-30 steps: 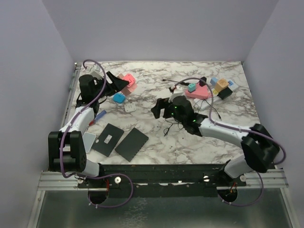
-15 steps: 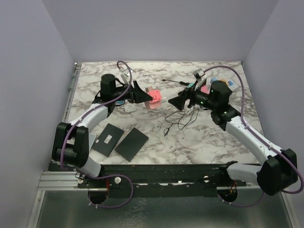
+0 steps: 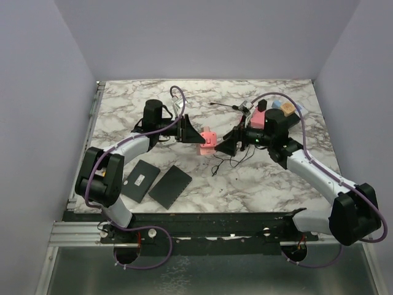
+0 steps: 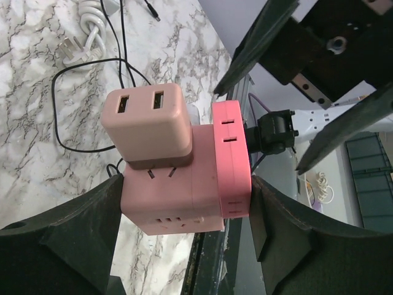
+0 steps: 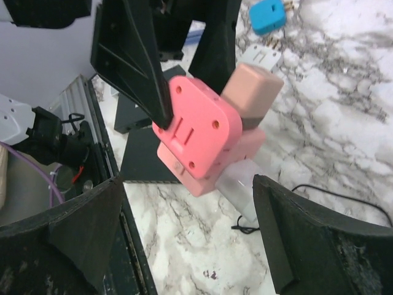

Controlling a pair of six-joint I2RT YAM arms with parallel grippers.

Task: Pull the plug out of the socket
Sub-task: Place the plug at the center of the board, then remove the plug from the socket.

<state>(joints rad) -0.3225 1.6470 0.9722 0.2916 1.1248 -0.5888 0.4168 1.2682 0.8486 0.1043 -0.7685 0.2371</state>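
Two pincers face each other over the middle of the counter [image 3: 202,184]. The left pincer [image 4: 187,212] is clamped on opposite sides of the pink cube socket [image 4: 196,184], holding it off the marble, with a beige plug [image 4: 147,126] seated in one face. The right pincer [image 3: 226,146] sits just beside the socket, its fingers spread wide and clear of it.

Two black pads [image 3: 140,180], one pink socket cube [image 3: 207,140].
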